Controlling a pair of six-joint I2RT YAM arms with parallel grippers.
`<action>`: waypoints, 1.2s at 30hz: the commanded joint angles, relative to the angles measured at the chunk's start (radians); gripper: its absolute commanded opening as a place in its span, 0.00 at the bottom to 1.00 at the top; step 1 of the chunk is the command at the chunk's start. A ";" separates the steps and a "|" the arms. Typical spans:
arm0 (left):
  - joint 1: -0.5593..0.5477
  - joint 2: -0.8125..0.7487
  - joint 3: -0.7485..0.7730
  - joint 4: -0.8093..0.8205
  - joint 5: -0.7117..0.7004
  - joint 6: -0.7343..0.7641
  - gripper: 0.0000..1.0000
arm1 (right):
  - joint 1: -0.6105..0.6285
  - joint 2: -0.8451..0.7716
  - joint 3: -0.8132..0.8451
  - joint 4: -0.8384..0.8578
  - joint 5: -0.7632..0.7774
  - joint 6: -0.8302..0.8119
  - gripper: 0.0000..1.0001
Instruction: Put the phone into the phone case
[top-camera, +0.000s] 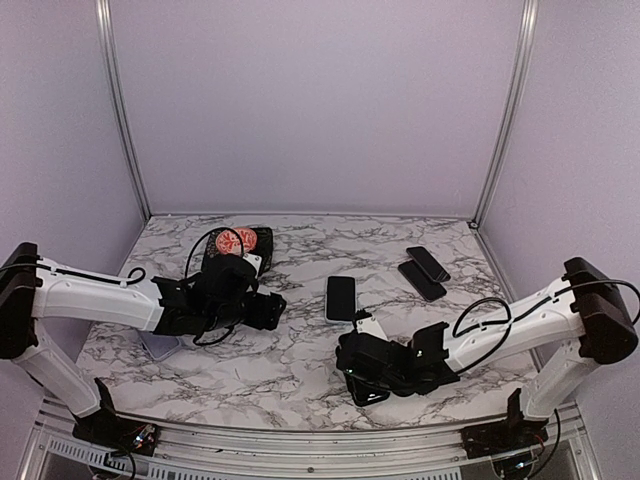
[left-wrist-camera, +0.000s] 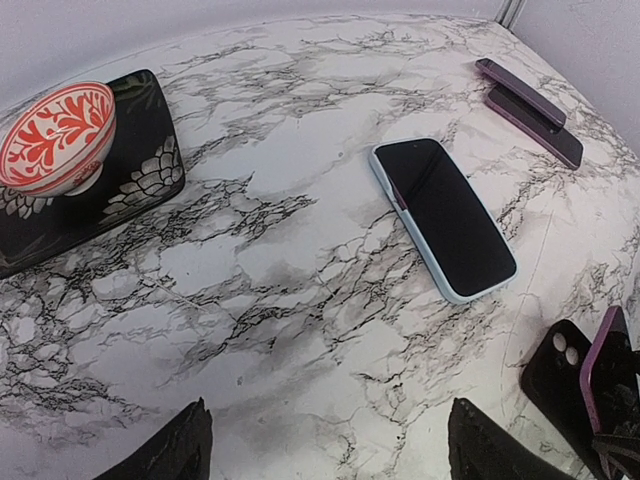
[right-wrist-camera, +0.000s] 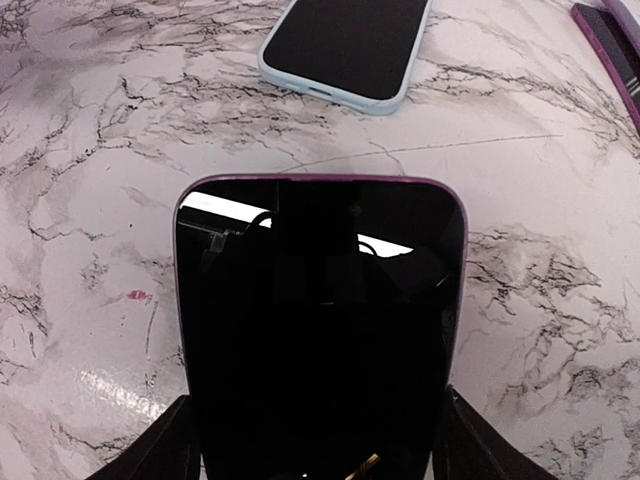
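- Two fingers (right-wrist-camera: 160, 450) of the right gripper (right-wrist-camera: 320, 450) clamp the phone (right-wrist-camera: 320, 330) across its width, low in the right wrist view. The phone is tilted up off the table (right-wrist-camera: 90, 200).
- The left gripper (left-wrist-camera: 330, 455) hangs empty with its jaws wide apart. Only its dark fingertips (left-wrist-camera: 175, 450) show, at the bottom edge of the left wrist view.
- The case (left-wrist-camera: 555, 375) lies at the lower right of the left wrist view, just beside the held phone. I cannot tell whether they touch.
- To do this step well, I would turn the phone's camera end toward the case's round cut-outs and square the edges up. One end should go under the lip first, then the rest can be pressed flat.
- The case looks light and the table slick, so the free left fingers probably need to pin it.
- The phone is a glossy black slab that mirrors the rig, with a thin purple rim and rounded corners.
- The case is matte black and looks soft.
- The table is shiny white marble pattern with dark veins.
- Further out, a blue phone (left-wrist-camera: 445, 220) lies flat at centre and two dark phones (left-wrist-camera: 525, 110) at the upper right.
- A red-and-white bowl (left-wrist-camera: 60, 135) sits on a black floral tray (left-wrist-camera: 150, 165) at the upper left.
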 joint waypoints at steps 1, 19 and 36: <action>0.005 0.019 0.013 -0.027 -0.020 0.016 0.82 | 0.037 -0.003 -0.020 -0.069 -0.016 0.098 0.03; 0.005 0.021 0.005 -0.031 -0.034 0.028 0.82 | 0.055 0.030 -0.057 -0.104 -0.104 0.174 0.22; 0.005 0.014 -0.006 -0.028 -0.042 0.036 0.82 | 0.032 0.076 0.052 -0.243 -0.146 0.146 0.98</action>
